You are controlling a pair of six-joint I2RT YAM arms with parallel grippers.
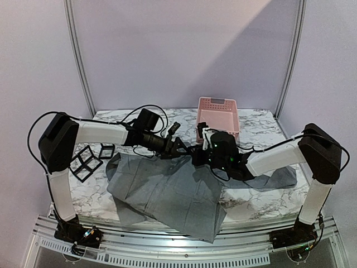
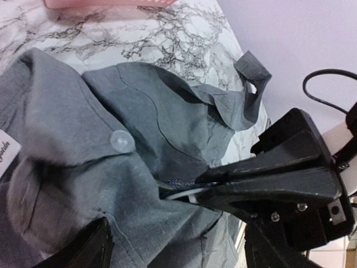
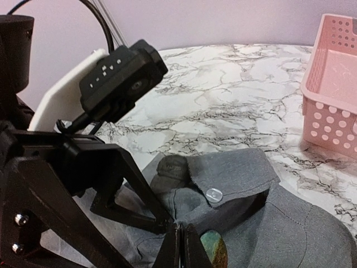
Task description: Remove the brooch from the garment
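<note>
1. The right gripper is pressing fully shut on the shirt front, its tips touching the left edge of the brooch. I cannot tell whether it is pinching the brooch's rim or only cloth.
2. The left gripper is standing wide open and holding nothing, with one finger on either side of a bunched fold. It is probably waiting to clamp the cloth, so the pin has something to pull against.
3. The large, soft, plain grey cloth garment is lying rumpled across the middle of the white marble-patterned table. Its collar is pointing toward the far side and one corner is hanging over the near edge.
4. The pink perforated plastic basket is sitting behind the garment at the far edge, likely waiting to take the brooch.
5. The small oval greenish-brown brooch is sitting on the garment just below the collar, partly hidden by the right fingers.
6. The pale round plastic button is fastening the collar tab just above it.
7. Counting: two grippers, one garment, one basket, one brooch, one button showing.
</note>
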